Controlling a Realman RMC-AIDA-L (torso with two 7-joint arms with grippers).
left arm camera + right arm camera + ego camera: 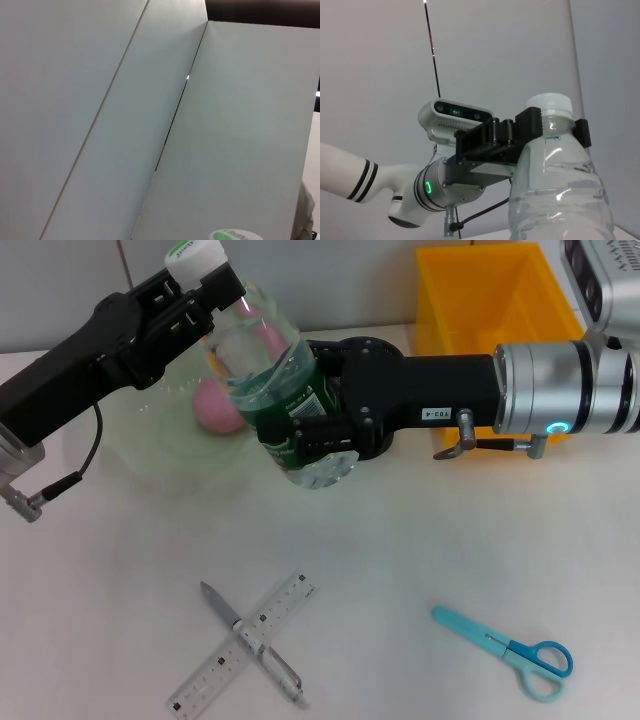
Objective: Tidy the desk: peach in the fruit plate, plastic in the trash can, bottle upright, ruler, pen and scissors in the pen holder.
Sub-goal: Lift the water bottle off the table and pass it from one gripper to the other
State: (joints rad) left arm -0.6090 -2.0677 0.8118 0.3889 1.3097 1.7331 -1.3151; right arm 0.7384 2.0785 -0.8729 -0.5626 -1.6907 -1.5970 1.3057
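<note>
Head view: both tools are closed on the bottle (pixel 272 380), left tool (pixel 205 285) at its neck, right tool (pixel 305 415) round its body, held tilted above the desk (pixel 420 540); peach (pixel 215 405) is plated, while ruler (pixel 240 642), pen (pixel 252 640) and scissors (pixel 505 650) remain loose.

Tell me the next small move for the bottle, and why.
Probably hold the bottle up, still, between both grippers. The left gripper clamps its neck, the right gripper its green-labelled body, and it hangs tilted above the surface.
</note>
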